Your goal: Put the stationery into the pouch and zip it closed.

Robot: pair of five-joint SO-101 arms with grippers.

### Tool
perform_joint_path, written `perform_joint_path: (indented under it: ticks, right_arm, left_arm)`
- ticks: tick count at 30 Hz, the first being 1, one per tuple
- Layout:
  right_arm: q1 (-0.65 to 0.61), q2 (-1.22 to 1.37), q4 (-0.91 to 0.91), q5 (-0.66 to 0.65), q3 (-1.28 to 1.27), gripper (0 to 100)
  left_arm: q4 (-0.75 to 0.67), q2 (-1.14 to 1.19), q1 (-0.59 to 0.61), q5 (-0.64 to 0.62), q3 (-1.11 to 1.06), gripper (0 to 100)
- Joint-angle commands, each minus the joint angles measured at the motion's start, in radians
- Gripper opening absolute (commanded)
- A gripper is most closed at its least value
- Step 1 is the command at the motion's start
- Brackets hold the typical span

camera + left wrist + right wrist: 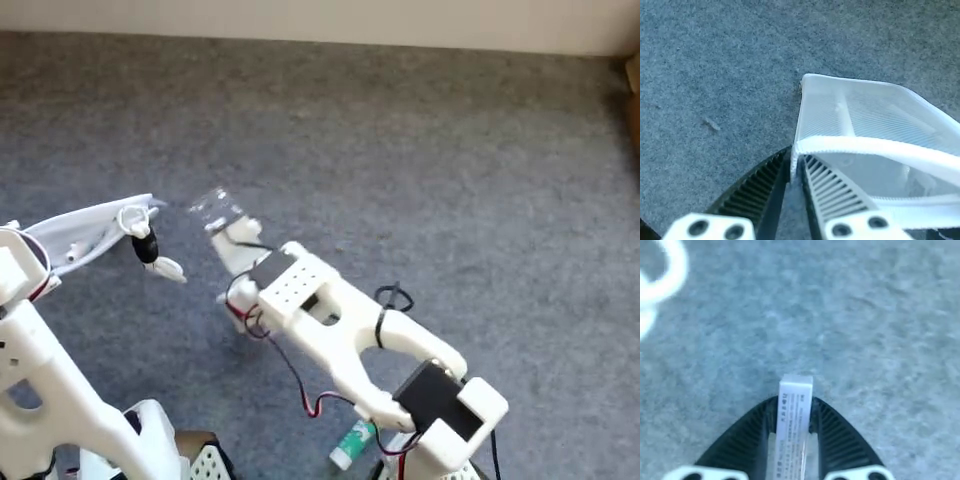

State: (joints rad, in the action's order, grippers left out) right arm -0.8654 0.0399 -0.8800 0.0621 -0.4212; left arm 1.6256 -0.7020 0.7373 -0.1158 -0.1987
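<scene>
At the left, the left gripper (796, 161) is clamped on the rim of the white mesh pouch (865, 120), its two ribbed fingers (752, 187) pressed together over the edge. In the high view the pouch (88, 233) is held up off the grey carpet (450, 150), stretching away from the left arm toward the middle. A white ring (132, 218) and a black zip pull (146, 248) hang at its far end, with a small white tag (168, 269) just beside them

Near the middle, the right gripper (795, 407) is closed on a slim labelled stick (796, 390), which pokes out past the fingertips. In the high view this stick (215, 208) sits close to the pouch's end but apart from it

Further right, a green and white tube (352, 445) lies on the carpet by the right arm's base, well apart from the pouch
</scene>
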Motion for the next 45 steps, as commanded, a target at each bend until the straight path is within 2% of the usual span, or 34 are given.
perform_joint_path:
  ticks: [1,9,16,31,37,45]
  right_arm:
    - [0.071,-0.07,-0.001,0.0,0.056,0.5]
    - [0.142,-0.068,0.165,0.006,0.047,0.5]
    - [0.165,-0.068,0.168,0.008,0.05,0.5]
    - [0.166,-0.082,0.166,0.008,0.053,0.5]
    - [0.166,-0.2,0.168,0.008,-0.01,0.5]
    - [0.16,-0.305,0.306,0.006,-0.148,0.5]
  left_arm:
    - [-0.014,-0.007,-0.077,-0.009,0.007,1]
    - [-0.012,-0.007,-0.209,-0.008,0.015,1]
    - [-0.012,-0.007,-0.28,-0.006,0.013,1]
    - [-0.02,-0.007,-0.274,-0.003,-0.031,1]
    - [-0.021,-0.007,-0.274,-0.003,-0.036,1]
    - [-0.021,-0.007,-0.274,-0.003,-0.038,1]
